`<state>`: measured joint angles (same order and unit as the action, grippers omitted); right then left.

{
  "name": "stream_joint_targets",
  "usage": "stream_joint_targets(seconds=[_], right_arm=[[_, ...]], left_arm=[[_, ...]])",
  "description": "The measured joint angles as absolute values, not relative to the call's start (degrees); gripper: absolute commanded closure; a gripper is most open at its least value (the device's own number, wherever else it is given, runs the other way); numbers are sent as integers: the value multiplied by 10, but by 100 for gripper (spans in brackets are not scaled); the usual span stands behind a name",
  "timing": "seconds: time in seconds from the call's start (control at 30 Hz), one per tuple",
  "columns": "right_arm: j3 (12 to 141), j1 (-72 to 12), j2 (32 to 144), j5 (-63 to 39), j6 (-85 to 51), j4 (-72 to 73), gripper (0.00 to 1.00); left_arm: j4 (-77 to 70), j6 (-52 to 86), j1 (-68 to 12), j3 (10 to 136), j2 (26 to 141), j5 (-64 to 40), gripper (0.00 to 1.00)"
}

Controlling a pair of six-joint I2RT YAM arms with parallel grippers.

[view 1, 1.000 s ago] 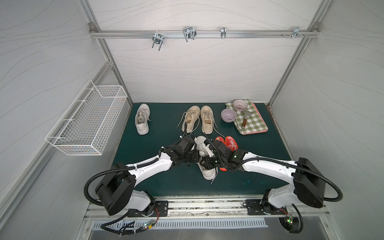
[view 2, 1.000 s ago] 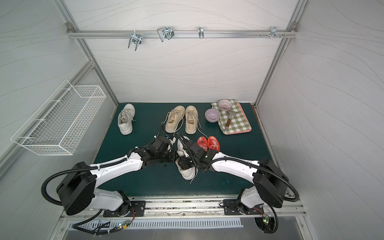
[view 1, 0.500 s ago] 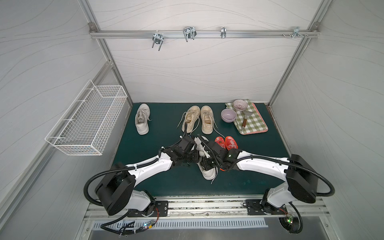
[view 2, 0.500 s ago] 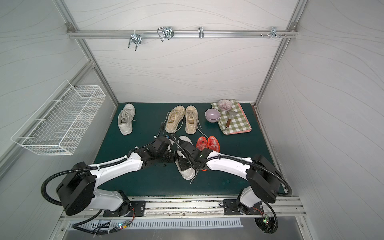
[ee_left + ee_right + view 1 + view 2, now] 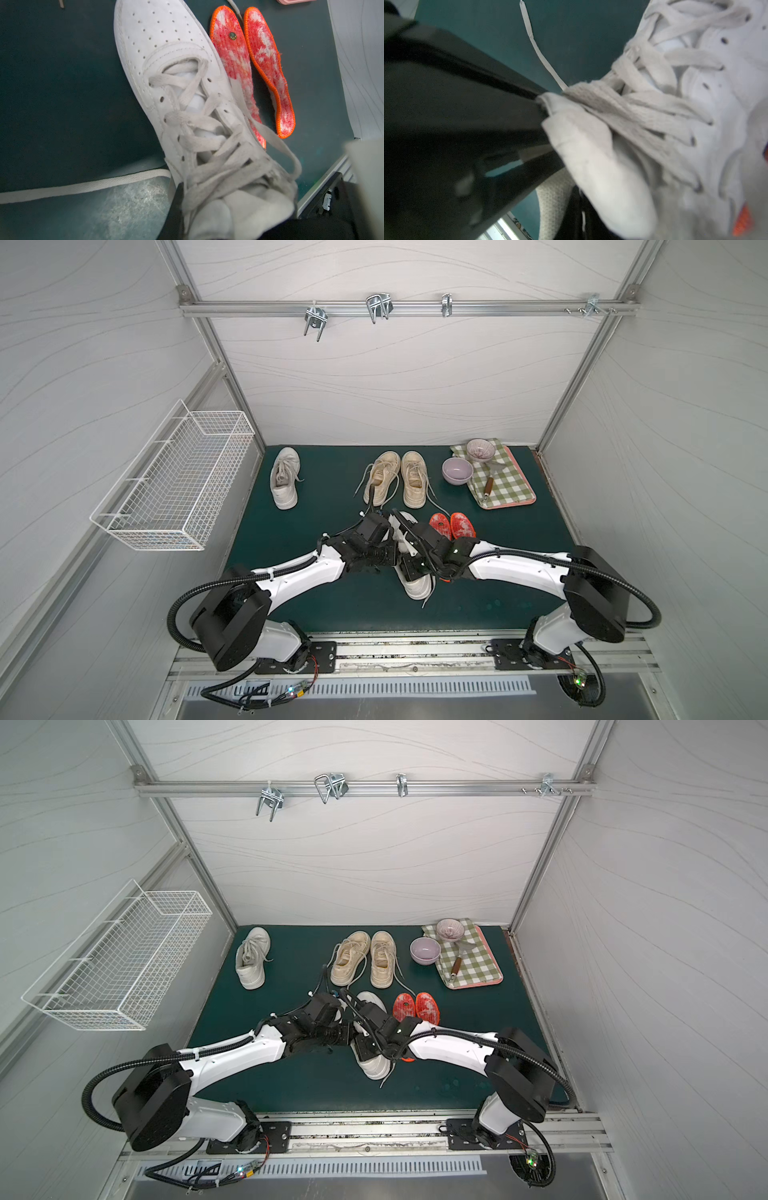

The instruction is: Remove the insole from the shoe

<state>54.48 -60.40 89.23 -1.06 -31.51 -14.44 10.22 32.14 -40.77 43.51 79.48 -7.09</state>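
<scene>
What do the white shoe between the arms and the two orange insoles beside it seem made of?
White shoe: probably leather or imitation, matte, with punched holes and stitched seams. Orange insoles: fuzzy fabric, perhaps fleece, with stitched orange edging.

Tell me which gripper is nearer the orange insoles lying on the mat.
Right. The right gripper is at the white shoe opening, on the side facing the orange insoles. The left gripper pinches the tongue from the shoe's far side.

Matt perforated-leather shoe (image 5: pixel 166 52), fuzzy cloth insoles (image 5: pixel 234 58)
</scene>
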Motion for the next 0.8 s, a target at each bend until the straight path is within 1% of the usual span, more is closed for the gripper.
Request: stream_joint_targets(seconds=[0.2,0.33,0.53,0.8], right_arm=[[542,-602,891,-20,-339,-135,100],[523,-595,870,-31,-365,-113,100],[465,-567,809,-60,-420,-48,100],[428,-554,793,-96,-467,41,100]], left_arm=[[106,321,-408,435,793,-66,100],[112,318,-413,436,792,-54,100],[118,315,-424,440,793,-31,100],[154,312,-441,480,821,3,100]])
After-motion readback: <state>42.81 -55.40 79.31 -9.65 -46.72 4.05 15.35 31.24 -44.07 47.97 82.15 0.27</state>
